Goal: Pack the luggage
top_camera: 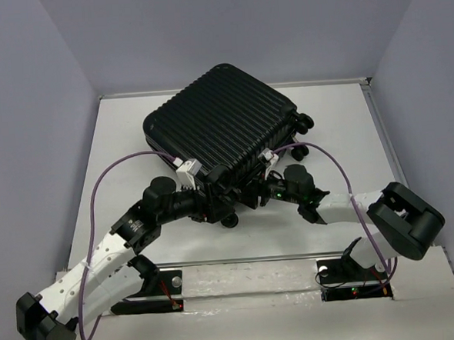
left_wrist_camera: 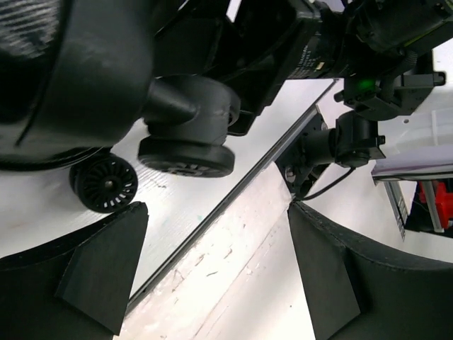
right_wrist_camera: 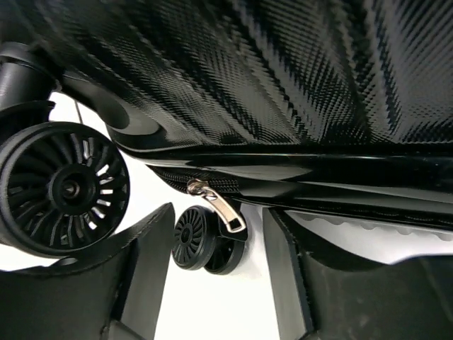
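The luggage (top_camera: 222, 122), a black ribbed hard-shell suitcase, lies closed on the white table, its wheels toward the arms. My left gripper (top_camera: 216, 204) is at its near left corner. In the left wrist view that gripper (left_wrist_camera: 216, 212) is open and empty over bare table, just below a caster wheel (left_wrist_camera: 187, 151). My right gripper (top_camera: 259, 193) is at the near edge. In the right wrist view it (right_wrist_camera: 219, 212) is open, with a silver zipper pull (right_wrist_camera: 216, 204) hanging from the zipper seam between its fingertips, not gripped. The shell (right_wrist_camera: 269, 71) fills the view above.
Casters show at the suitcase's right side (top_camera: 304, 122) and near corner (top_camera: 229, 221). A big caster (right_wrist_camera: 64, 188) sits left of the right gripper and a smaller one (right_wrist_camera: 199, 239) behind it. Grey walls enclose the table (top_camera: 125, 145). The right arm (left_wrist_camera: 361, 92) shows in the left wrist view.
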Controlling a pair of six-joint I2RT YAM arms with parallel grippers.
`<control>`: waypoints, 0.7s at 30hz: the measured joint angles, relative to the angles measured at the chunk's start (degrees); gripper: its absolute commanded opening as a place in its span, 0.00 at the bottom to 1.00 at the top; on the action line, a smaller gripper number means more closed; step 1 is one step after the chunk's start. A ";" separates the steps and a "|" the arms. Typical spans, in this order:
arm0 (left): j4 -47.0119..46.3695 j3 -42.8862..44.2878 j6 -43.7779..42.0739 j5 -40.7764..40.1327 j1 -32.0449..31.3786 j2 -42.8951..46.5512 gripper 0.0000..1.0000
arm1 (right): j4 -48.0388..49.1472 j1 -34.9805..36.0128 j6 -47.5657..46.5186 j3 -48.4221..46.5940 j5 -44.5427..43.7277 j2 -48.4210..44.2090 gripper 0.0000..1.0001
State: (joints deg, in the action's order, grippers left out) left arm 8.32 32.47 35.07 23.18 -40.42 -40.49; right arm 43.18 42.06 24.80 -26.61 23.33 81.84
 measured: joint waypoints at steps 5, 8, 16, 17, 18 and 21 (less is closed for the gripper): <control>-3.41 0.68 1.49 -1.62 -2.71 -4.09 0.90 | 2.60 0.02 0.98 -0.04 1.03 2.32 0.46; -4.31 1.42 1.88 -2.47 -3.04 -5.31 0.89 | 4.31 0.02 1.57 -0.20 1.75 3.82 0.29; -8.02 2.29 2.91 -3.32 -3.06 -8.26 0.77 | 7.63 0.02 3.13 1.18 1.29 4.00 0.07; -8.55 2.29 3.10 -3.37 -3.06 -8.81 0.77 | 8.20 0.02 3.32 1.53 1.05 3.89 0.07; -8.96 2.29 3.39 -3.41 -3.06 -9.22 0.76 | 8.72 0.02 3.52 1.90 0.79 3.69 0.07; -9.84 2.51 4.17 -3.30 -3.10 -10.80 0.75 | 10.47 0.98 3.91 3.41 -1.42 3.02 0.07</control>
State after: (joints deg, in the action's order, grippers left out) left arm -1.52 34.98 39.24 19.88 -43.53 -51.29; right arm 53.65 43.05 28.71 -23.20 21.91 84.86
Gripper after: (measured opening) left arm 0.763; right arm 0.130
